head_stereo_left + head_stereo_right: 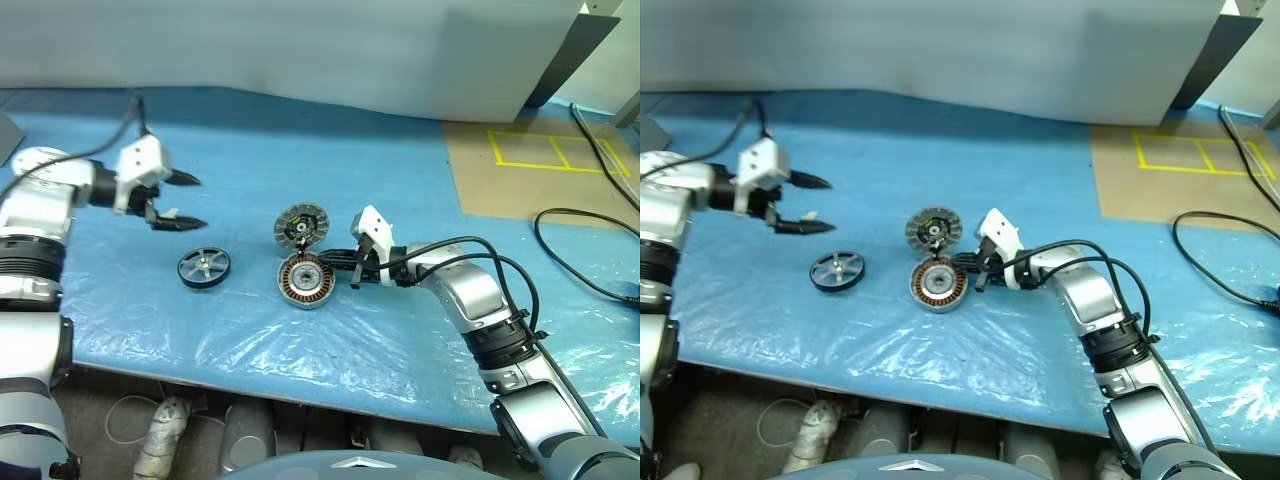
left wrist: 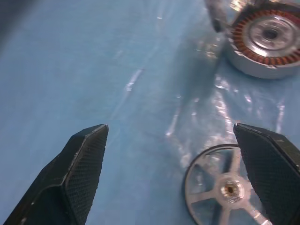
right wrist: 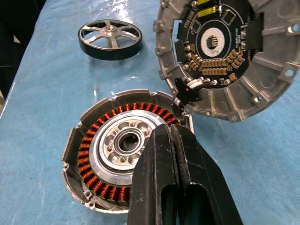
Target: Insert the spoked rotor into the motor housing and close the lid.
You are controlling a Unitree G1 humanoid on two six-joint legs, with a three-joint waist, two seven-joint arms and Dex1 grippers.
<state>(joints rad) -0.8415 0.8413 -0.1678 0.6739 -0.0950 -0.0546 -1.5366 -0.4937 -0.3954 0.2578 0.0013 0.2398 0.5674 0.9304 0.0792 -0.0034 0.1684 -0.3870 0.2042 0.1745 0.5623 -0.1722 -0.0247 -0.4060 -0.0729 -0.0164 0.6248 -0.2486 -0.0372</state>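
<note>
Left eye view: we see left gripper (image 1: 190,203) spread, upper left, above spoked rotor (image 1: 204,267) | right gripper (image 1: 343,263) pressed together beside motor housing (image 1: 305,280), centre | lid (image 1: 300,226) just above it

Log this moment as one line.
left gripper open, above spoked rotor | right gripper shut at motor housing rim | lid off

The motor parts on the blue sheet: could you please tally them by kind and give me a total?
Spoked rotor: 1
Motor housing with copper windings: 1
Lid, circuit side showing: 1
Total: 3
</note>
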